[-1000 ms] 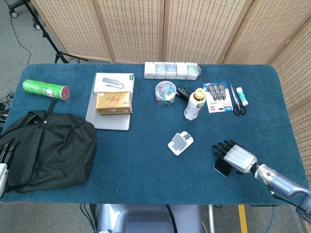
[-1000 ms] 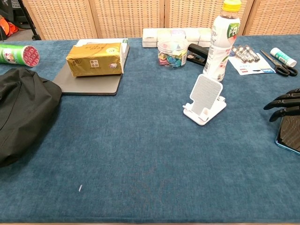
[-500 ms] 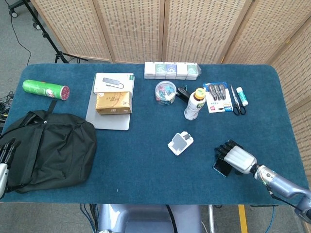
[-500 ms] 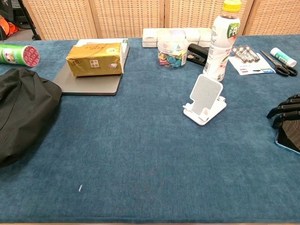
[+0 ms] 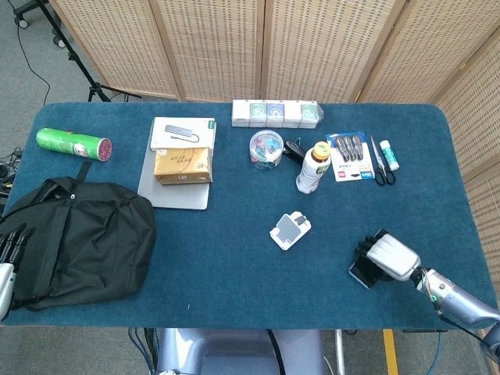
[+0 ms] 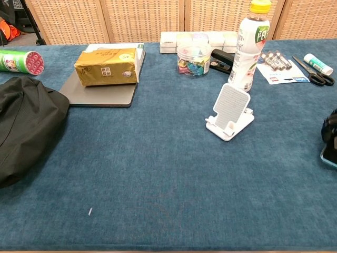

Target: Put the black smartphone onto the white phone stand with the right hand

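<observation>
The black smartphone [image 5: 359, 274] lies near the table's front right, mostly covered by my right hand [image 5: 385, 258]. The hand's fingers [image 5: 367, 251] curl down over the phone's far edge and grip it. In the chest view only a sliver of the right hand [image 6: 330, 129] and the phone's edge [image 6: 329, 156] show at the right border. The white phone stand [image 5: 291, 230] [image 6: 229, 112] stands unoccupied left of the hand, a short gap away. My left hand [image 5: 8, 251] hangs at the far left edge beside the bag, fingers apart and holding nothing.
A black bag [image 5: 78, 238] fills the front left. A drink bottle [image 5: 312, 167] and a jar of clips [image 5: 266, 148] stand behind the stand. Scissors [image 5: 378, 162] and a blister pack [image 5: 350, 156] lie back right. A tissue pack [image 5: 183, 165] rests on a grey laptop.
The right hand's fingers went from spread over the phone to curled around it. Hand and phone have slid slightly right.
</observation>
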Robot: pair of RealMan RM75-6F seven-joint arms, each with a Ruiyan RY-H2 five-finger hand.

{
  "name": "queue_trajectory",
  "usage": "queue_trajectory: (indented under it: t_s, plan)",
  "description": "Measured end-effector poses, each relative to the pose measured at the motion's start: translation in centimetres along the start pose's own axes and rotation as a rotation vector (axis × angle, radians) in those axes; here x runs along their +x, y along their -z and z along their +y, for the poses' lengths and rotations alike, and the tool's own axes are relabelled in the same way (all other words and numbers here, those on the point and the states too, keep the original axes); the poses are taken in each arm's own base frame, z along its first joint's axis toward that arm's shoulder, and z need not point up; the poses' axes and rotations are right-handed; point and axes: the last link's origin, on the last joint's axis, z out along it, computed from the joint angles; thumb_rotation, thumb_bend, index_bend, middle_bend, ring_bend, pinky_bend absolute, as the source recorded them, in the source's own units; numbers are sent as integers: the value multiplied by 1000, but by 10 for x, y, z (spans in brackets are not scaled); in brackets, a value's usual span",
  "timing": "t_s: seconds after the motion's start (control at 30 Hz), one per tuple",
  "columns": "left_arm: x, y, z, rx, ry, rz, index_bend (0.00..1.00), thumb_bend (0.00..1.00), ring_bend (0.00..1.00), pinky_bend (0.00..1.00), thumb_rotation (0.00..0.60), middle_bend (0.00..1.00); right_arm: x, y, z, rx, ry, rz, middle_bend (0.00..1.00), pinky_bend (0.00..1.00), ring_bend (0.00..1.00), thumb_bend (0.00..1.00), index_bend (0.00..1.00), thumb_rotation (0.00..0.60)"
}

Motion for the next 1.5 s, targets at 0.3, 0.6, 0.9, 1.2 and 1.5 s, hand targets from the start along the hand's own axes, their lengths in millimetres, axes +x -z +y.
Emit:
queue_trajectory:
  t_s: [0.3,0.6,0.9,1.2,1.5]
  plan:
    - [4,2,-1,-6,11,10,0,0,0,0,600,0,47,-6,1,-5,38,146,535,507,435,194,574,600]
    - [9,0,-3,-12,20,17,0,0,0,0,600,0,108,-28,-27,-54,195,262,535,507,435,259,574,600]
    - [14,0,-7,-13,36,24,0,0,0,0,600,0,150,-53,-58,-165,445,285,539,507,435,260,574,600]
    - [17,1,-11,-7,50,18,0,0,0,0,600,0,169,-85,-93,-259,662,263,539,507,435,260,574,600]
    - [15,1,-11,-2,47,2,0,0,0,0,600,0,173,-112,-133,-336,759,181,539,507,435,260,574,600]
